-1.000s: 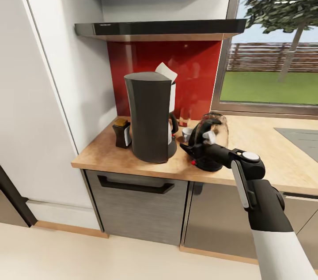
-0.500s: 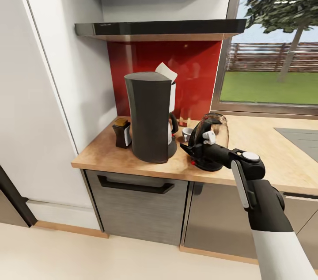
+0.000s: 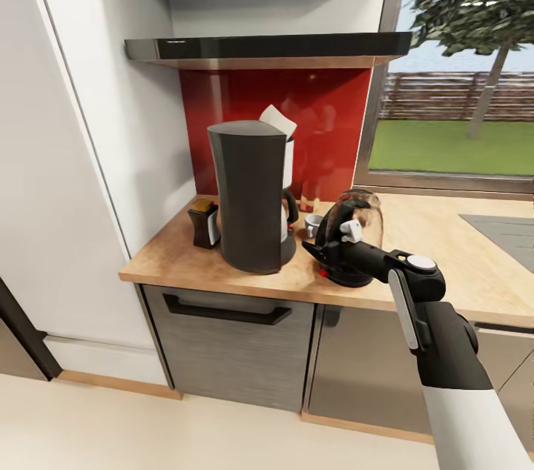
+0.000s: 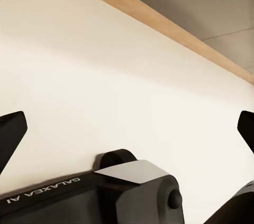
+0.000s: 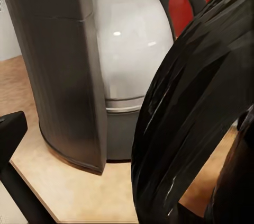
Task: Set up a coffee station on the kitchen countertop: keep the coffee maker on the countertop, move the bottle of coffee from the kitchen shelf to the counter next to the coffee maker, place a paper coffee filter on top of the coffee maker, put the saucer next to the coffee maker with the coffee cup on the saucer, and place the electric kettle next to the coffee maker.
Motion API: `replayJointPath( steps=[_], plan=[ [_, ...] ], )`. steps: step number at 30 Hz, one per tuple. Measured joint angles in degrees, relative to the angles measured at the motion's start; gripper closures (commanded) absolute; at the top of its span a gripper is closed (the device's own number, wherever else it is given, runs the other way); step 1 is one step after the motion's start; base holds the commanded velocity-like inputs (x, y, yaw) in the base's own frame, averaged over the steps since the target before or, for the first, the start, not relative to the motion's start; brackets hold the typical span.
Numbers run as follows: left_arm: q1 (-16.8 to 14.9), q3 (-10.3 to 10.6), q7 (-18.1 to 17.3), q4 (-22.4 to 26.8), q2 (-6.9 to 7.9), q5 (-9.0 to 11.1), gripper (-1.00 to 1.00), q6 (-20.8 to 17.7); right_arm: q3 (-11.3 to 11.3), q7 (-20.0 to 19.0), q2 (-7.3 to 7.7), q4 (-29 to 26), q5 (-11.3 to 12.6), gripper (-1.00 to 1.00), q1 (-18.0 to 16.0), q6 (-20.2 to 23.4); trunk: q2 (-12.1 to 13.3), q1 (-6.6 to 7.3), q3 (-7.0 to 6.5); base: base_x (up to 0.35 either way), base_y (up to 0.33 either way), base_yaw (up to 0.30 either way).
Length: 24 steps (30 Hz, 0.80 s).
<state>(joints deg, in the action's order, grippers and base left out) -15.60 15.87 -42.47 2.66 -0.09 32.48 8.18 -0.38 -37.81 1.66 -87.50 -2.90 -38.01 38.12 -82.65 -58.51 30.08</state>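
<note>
Not much moved in the last second: the kettle (image 3: 354, 236) tipped back a touch and now sits level on the worktop (image 3: 445, 262), just right of the coffee maker (image 3: 251, 196). Right gripper (image 3: 335, 242) is at its black handle, but I can't tell if the fingers are clamped or loose. Left fingers (image 4: 11, 131) are spread wide over bare floor. Looks basically placed, so letting go seems next. Filter (image 3: 278, 120) pokes out of the maker's top; cup (image 3: 314, 224) sits behind the kettle, contents unseen.

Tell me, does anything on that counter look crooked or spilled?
Nothing spilled. The paper coffee filter sits tilted on the coffee maker, one corner poking up. The electric kettle stands upright at the right gripper.
</note>
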Motion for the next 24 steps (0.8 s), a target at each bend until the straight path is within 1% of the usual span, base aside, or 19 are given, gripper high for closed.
replayJointPath(
  steps=[8,16,24],
  plan=[
    [0.0,0.0,0.0,0.0,0.00,0.0,-1.00,0.0,0.0,0.0,0.00,0.0,0.0,-1.00,0.0,0.0,0.0,0.00,0.00,-0.005,-0.010,0.000],
    [0.0,0.0,0.0,0.0,0.00,0.0,-1.00,0.0,0.0,0.1,0.00,0.0,-0.3,-1.00,0.0,-0.1,0.0,-0.01,0.00,-0.146,-0.115,0.000],
    [0.0,0.0,0.1,0.0,0.00,0.0,-1.00,0.0,0.0,0.1,0.05,0.1,-0.3,-1.00,0.0,-0.1,0.0,0.00,0.00,-0.031,-0.034,0.000]
  ],
)
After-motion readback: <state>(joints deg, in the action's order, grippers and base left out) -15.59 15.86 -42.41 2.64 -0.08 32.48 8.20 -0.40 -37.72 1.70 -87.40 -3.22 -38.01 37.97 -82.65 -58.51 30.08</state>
